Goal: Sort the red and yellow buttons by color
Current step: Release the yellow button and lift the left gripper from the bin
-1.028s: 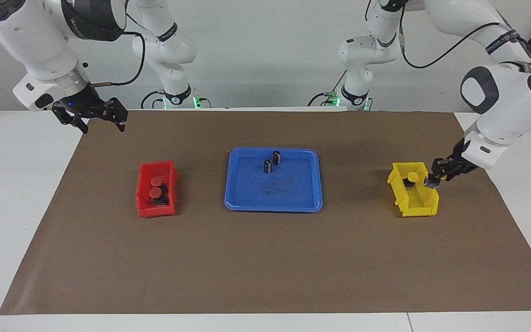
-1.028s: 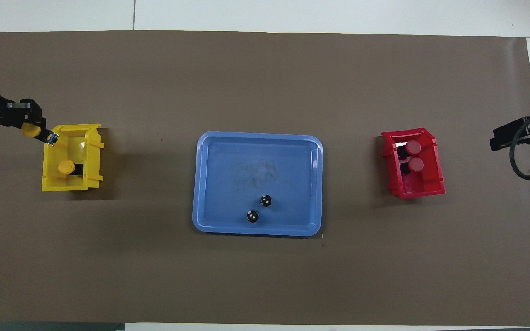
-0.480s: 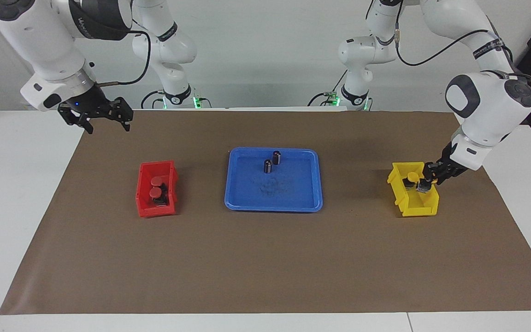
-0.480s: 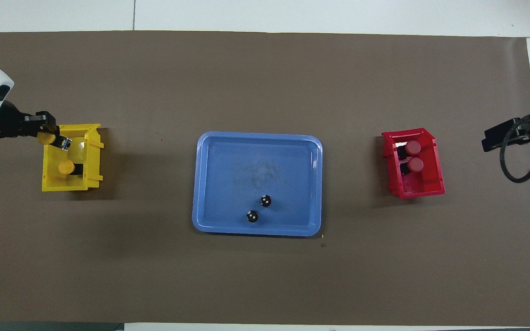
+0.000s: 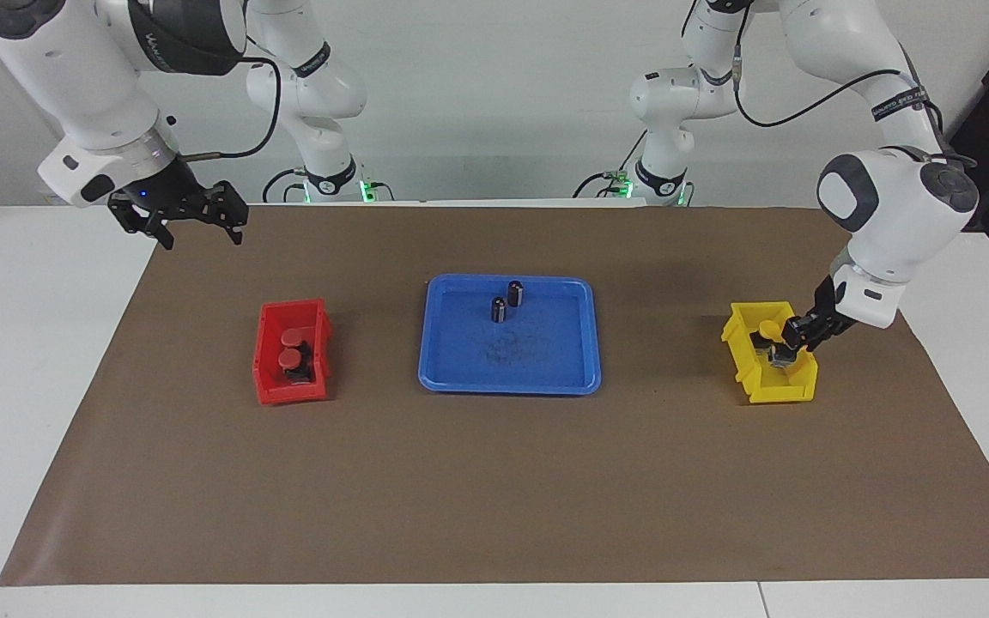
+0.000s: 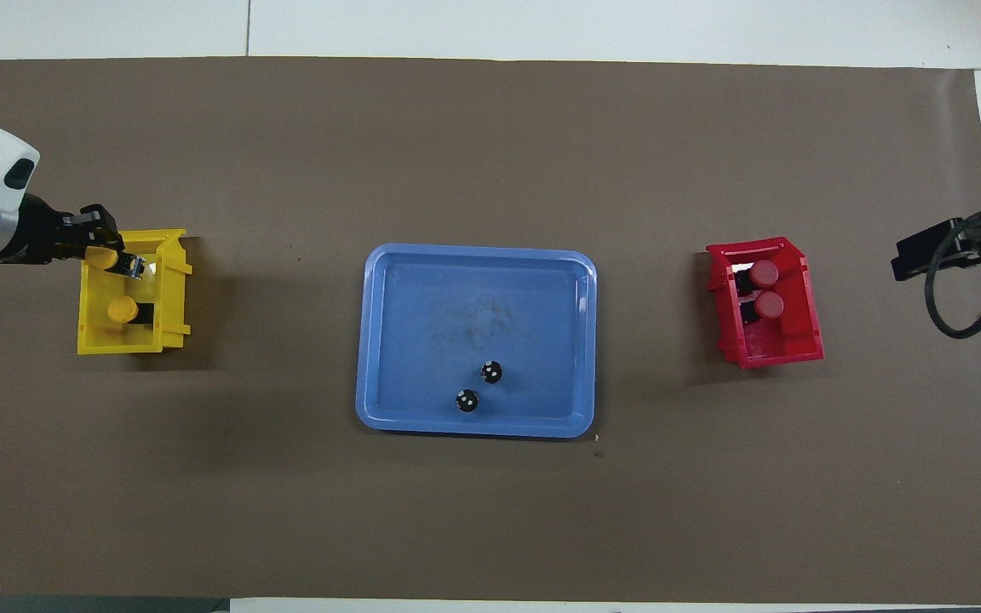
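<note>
My left gripper [image 5: 791,342] is shut on a yellow button [image 6: 102,256], holding it tilted just inside the yellow bin [image 5: 782,390] at its end farther from the robots. It shows in the overhead view too [image 6: 107,253]. A second yellow button [image 6: 123,309] lies in that bin [image 6: 174,294]. Two red buttons [image 6: 765,272] [image 6: 769,305] lie in the red bin [image 6: 797,349]; they also show in the facing view [image 5: 293,337] [image 5: 290,358]. My right gripper [image 5: 194,221] is open and empty, raised over the mat's right edge, about midway along it.
A blue tray [image 5: 507,384] sits mid-table between the bins, holding two dark upright cylinders [image 5: 515,293] [image 5: 500,309] near its edge closest to the robots. A brown mat [image 5: 494,489] covers the table. The red bin [image 5: 288,393] stands toward the right arm's end.
My left gripper has carried the yellow button from outside the yellow bin's outer wall to over the bin and lowered it inside. The right gripper shifted slightly, then held still.
</note>
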You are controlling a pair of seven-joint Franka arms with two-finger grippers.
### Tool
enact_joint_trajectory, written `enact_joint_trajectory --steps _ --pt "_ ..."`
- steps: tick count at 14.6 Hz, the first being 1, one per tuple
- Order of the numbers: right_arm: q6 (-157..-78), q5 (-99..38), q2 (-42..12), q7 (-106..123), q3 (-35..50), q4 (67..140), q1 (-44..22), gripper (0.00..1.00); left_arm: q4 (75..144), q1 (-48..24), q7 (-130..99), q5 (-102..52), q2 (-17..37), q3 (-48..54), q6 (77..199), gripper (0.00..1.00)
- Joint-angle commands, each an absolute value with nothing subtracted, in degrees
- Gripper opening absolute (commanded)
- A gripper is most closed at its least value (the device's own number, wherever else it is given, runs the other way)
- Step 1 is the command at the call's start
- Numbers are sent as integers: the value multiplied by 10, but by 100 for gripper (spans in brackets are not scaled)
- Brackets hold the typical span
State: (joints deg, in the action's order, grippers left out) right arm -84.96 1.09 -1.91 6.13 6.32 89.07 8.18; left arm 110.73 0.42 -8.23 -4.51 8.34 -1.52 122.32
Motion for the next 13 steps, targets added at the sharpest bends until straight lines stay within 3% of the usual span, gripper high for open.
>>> enact_joint_trajectory --steps 1,10,11,12,13 --pt "-844 6 -9 54 64 900 84 100 1123 4 -89 -57 91 -15 1262 1" --pt "-844 6 -9 54 65 900 83 100 1165 8 -81 -57 111 -15 1329 1" --pt "-844 6 -9 54 65 900 84 100 1165 7 -81 -57 111 -15 1332 7" --pt "-844 6 -9 54 64 900 84 100 1165 6 -81 -57 112 -15 1334 23" --pt "-844 6 -9 54 65 900 84 100 1164 7 -81 -57 112 -15 1334 31"
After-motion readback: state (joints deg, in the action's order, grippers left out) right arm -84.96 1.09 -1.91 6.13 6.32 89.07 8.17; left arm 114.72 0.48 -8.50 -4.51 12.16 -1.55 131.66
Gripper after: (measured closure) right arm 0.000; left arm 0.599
